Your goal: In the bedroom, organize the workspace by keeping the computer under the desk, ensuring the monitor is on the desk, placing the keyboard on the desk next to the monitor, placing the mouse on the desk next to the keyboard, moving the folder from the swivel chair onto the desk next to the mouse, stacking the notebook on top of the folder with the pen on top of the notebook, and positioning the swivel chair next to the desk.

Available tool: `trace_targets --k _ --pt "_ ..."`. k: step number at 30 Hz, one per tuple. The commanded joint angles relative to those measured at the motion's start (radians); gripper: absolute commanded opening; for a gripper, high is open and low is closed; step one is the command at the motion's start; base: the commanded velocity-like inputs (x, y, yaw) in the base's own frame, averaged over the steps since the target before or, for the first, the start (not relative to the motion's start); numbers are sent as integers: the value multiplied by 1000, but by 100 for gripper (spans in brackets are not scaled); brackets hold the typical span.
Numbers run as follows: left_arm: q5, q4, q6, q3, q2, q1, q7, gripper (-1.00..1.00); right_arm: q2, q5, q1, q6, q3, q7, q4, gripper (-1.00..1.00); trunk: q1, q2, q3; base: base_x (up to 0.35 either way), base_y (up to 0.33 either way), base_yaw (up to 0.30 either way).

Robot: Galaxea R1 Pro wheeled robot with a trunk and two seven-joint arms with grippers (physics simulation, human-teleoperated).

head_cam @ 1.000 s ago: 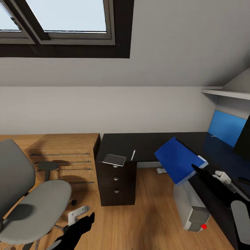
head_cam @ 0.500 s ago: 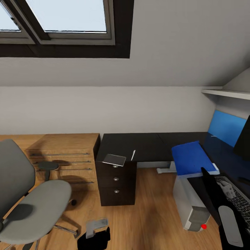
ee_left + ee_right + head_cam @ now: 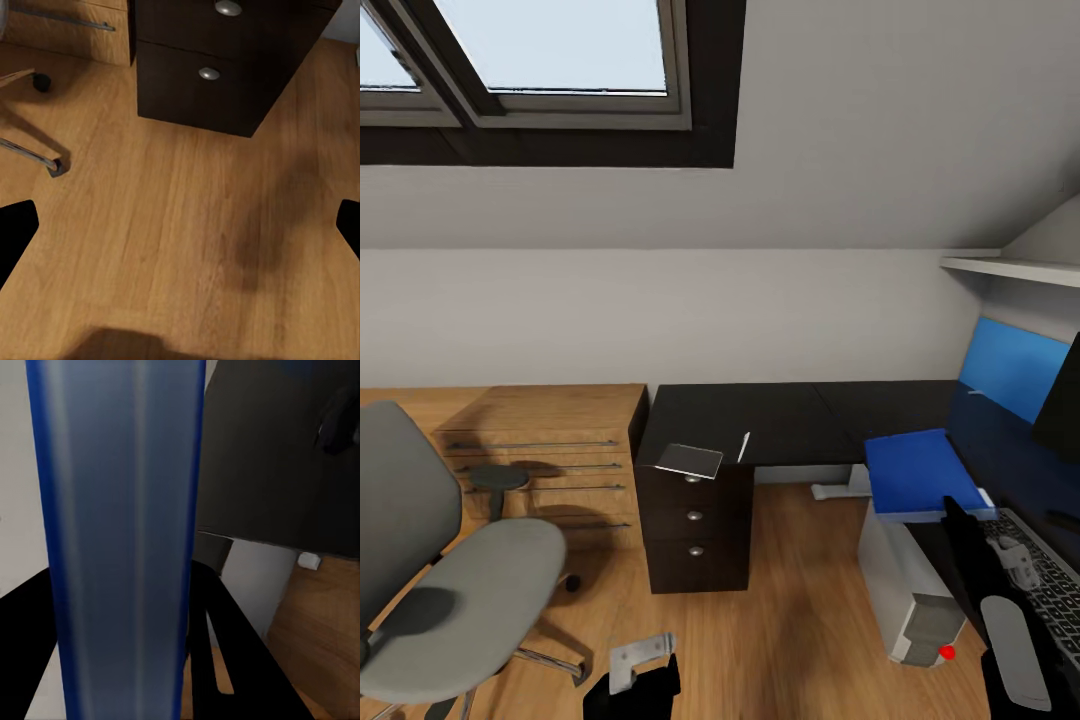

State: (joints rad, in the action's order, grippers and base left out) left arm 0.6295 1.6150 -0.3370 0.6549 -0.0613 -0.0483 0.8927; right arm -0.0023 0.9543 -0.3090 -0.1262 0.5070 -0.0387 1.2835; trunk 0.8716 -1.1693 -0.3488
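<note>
Right gripper: jaws pinch folder at near edge over bench. Stiff, light, slick cover—you keep grip low. Left gripper: jaws spread.

— Where's the folder?
— At the table edge, above the computer, keyboard to its right.
— And the notebook?
— On the drawer unit, pen beside it; swivel chair far left.

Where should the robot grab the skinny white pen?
Probably at its middle, from straight above. The pen lies flat on the desk beside the notebook, so fingers should close across its thin width.
</note>
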Motion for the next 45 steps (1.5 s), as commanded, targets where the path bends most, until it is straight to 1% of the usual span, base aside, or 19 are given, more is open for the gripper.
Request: trace_targets --k 1,2,3,4,5,6,7,9,14,19,22,30,33,39,45 --pt "4 2 -4 2 -1 1 5 100 7 29 -1 -6 1 -5 1 -100 0 -1 -1 65 0 0" --pt "4 2 -4 2 -1 1 5 100 9 43 -1 -6 1 -5 0 -100 0 -1 -1 108 0 0" --pt "4 2 -4 3 0 1 4 100 16 108 -1 -5 2 -6 -1 -100 0 -1 -1 235 0 0" --pt "4 2 -4 3 -1 1 4 100 18 159 -1 -5 2 -6 0 -100 0 -1 -1 279 0 0" --pt "4 2 -4 3 -1 1 3 100 19 175 -1 -5 2 -5 0 -100 0 -1 -1 288 0 0" --pt "4 2 -4 3 0 1 3 100 19 204 -1 -5 2 -4 2 -100 0 -1 -1 301 0 0" --pt "4 2 -4 3 0 1 3 100 19 216 -1 -5 2 -4 2 -100 0 -1 -1 306 0 0" --pt "4 2 -4 3 0 1 3 100 18 259 -1 -7 3 -3 3 -100 0 -1 -1 316 0 0" --pt "4 2 -4 6 0 0 3 100 17 272 -1 -7 4 -3 3 -100 0 -1 -1 323 0 0" --pt "4 2 -4 23 -1 1 3 100 19 274 -1 -6 4 -3 5 -100 0 -1 -1 324 0 0" --pt "4 2 -4 24 -1 1 3 100 20 274 -1 -5 4 -3 5 -100 0 -1 -1 324 -27 0" --pt "4 2 -4 28 0 1 3 100 22 275 -1 -3 5 -3 3 -100 0 -1 -1 280 -172 0" --pt "5 1 -4 28 0 1 3 100 23 275 -1 -1 4 -3 2 -100 0 -1 -1 98 -150 -112" --pt "5 1 -4 28 0 1 5 100 21 275 -1 26 4 -5 2 -100 0 -1 -1 14 -24 -243" --pt "5 0 -5 28 0 1 6 100 22 276 0 30 3 -4 2 -100 0 -1 -2 1 -2 -210"
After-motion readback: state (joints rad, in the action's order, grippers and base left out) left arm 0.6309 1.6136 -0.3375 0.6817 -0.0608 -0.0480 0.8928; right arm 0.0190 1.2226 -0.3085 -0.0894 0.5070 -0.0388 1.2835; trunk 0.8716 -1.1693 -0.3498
